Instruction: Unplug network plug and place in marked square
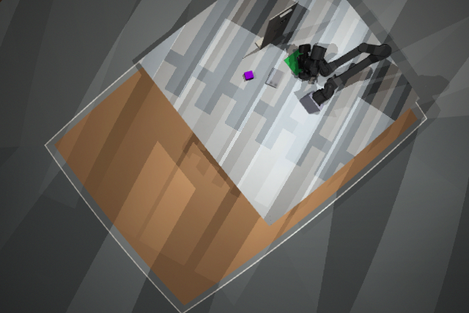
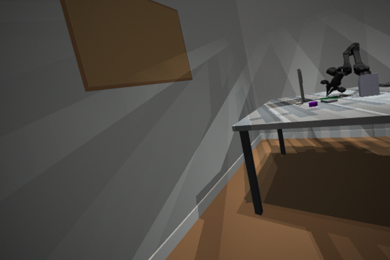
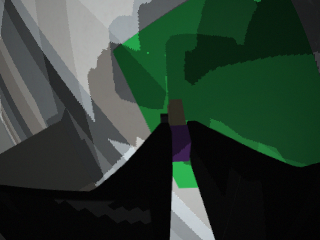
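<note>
My gripper [image 2: 327, 94] [image 3: 177, 131] is shut on the plug [image 3: 181, 143], a small purple body with a tan front part, which sits between the fingertips in the wrist view. The plug is out of the panel and over the green marked square [image 1: 291, 61] [image 3: 145, 97], towards one edge of it. In the exterior view the fingertips are low, just above the square; whether the plug touches the table cannot be told. The arm hides part of the square and the fingertips in the top view. The upright panel [image 1: 275, 31] [image 2: 300, 85] stands apart from the gripper.
A purple block [image 1: 248, 75] [image 2: 312, 103] and a flat pale grey plate [image 1: 274, 78] [image 2: 329, 100] lie on the table [image 1: 280, 154] [image 2: 302, 122] beside the square. A grey box [image 1: 309, 103] [image 2: 368, 84] stands by the arm's base.
</note>
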`<move>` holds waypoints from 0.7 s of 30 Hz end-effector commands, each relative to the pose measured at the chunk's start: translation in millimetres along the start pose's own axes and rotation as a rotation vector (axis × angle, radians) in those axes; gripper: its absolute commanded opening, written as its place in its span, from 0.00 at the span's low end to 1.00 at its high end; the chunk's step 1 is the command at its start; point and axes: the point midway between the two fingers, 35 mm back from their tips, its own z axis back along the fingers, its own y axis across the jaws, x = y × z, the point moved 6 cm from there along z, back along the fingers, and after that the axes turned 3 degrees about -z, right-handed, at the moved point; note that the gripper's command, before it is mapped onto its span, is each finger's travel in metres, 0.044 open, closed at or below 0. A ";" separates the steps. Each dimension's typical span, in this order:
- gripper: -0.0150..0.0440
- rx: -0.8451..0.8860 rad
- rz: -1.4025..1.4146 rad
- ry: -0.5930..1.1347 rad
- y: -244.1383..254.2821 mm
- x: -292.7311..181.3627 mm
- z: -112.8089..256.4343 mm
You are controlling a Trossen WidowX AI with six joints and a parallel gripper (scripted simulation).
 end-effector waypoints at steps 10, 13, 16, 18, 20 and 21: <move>0.25 -0.003 0.014 0.002 -7.5 1.5 -5.3; 0.25 -0.002 0.015 0.001 -8.6 2.1 -6.3; 0.25 -0.001 0.016 0.000 -9.7 2.7 -7.3; 0.25 0.000 0.016 0.000 -10.4 3.1 -7.9; 0.25 0.001 0.017 -0.001 -11.2 3.6 -8.6; 0.25 0.001 0.017 -0.001 -11.5 3.8 -8.9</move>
